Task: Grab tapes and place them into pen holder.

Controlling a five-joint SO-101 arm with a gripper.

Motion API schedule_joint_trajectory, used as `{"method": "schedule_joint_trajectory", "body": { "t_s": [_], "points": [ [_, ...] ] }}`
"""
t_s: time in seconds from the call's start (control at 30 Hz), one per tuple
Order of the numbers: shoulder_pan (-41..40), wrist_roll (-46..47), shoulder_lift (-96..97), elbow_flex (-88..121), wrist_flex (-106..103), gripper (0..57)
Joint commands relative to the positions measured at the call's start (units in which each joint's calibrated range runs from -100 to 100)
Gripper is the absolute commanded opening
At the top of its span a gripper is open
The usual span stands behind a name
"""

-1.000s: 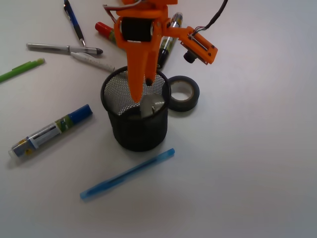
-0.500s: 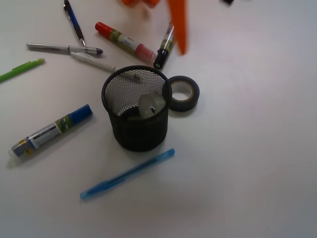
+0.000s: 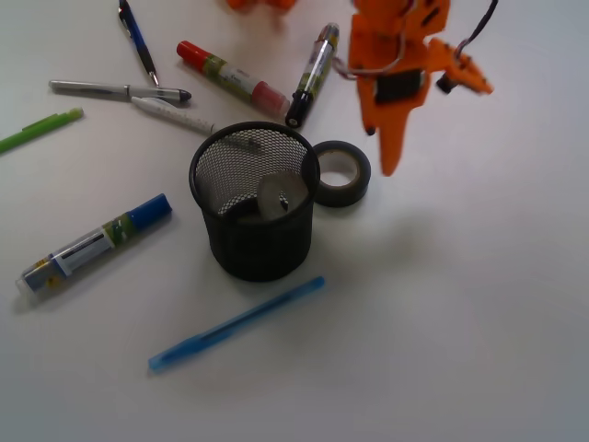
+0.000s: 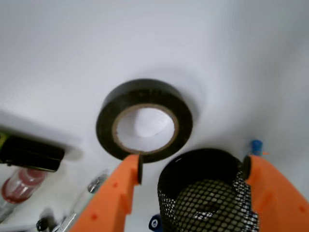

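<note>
Below-left of the gripper (image 3: 390, 157), front view: a dark tape roll (image 3: 341, 172) lies flat on the tabletop (image 3: 479, 304), touching the pen holder (image 3: 255, 204), where a whitish roll (image 3: 281, 195) already sits.

Wrist view: jaws are spread, nothing gripped; roll (image 4: 144, 126) lies ahead. Descent should be aligned w/ one finger inside the core, clear of the mesh.

1. I think I am working at an office desk or a small lab bench: the table (image 3: 479, 304) under me is plain, white and smooth.
2. Writing things lie around: a blue pen (image 3: 236, 322), a red marker (image 3: 232, 78), a green pen (image 3: 39, 129) and a silver pen (image 3: 118, 90).
3. A black wire-mesh pen holder (image 3: 255, 203) stands among them, with a roll of black tape (image 3: 341, 172) just beside it.
</note>
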Motion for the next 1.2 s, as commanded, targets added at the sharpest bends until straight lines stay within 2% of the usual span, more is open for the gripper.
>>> {"method": "schedule_joint_trajectory", "body": {
  "t_s": [0.0,0.4,0.87,1.17],
  "points": [
    [0.61,0.88,1.71,-0.44,0.01,23.7],
    [0.09,4.35,9.62,-0.8,-2.08,23.7],
    [0.61,5.71,8.85,-1.08,-5.67,23.7],
    [1.51,5.81,9.79,-12.49,2.38,23.7]
  ]
}}
